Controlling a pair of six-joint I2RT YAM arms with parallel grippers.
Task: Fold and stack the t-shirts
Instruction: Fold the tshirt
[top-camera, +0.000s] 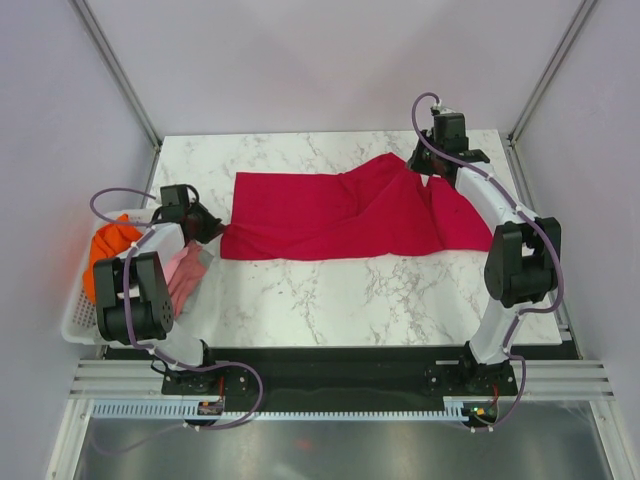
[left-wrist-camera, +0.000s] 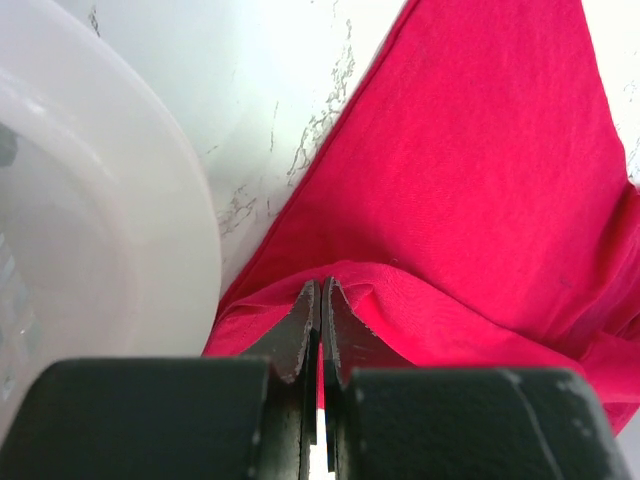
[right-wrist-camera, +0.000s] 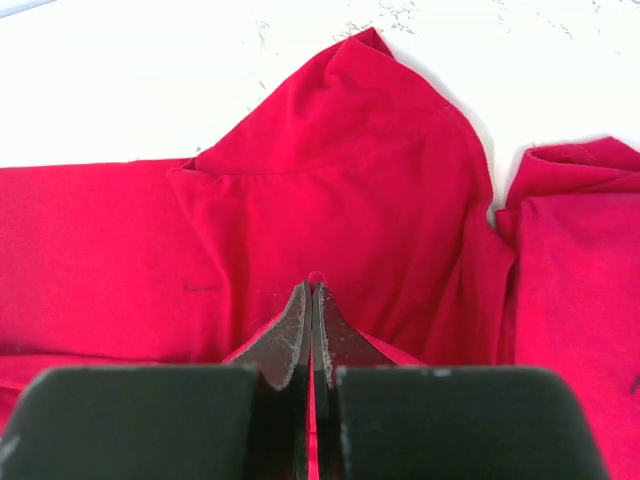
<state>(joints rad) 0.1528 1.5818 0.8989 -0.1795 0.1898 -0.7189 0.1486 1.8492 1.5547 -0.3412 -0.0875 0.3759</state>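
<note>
Basket (top-camera: 72, 318) of white plastic sits at the desk's (top-camera: 330, 300) left edge, holding an orange cloth (top-camera: 104, 255), with a pink cloth (top-camera: 186, 278) at its right rim. One red t-shirt (top-camera: 340, 215) lies spread across the far half. Left hand (left-wrist-camera: 320, 290) is clamped on its left corner beside the basket; right hand (right-wrist-camera: 311, 290) pinches its far right edge.

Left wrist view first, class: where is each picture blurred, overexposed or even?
Left wrist view: the white plastic basket is blurred and washed out; right wrist view: the white marble tabletop glares while the crimson cloth t-shirt is sharp; top external view: even light.
</note>
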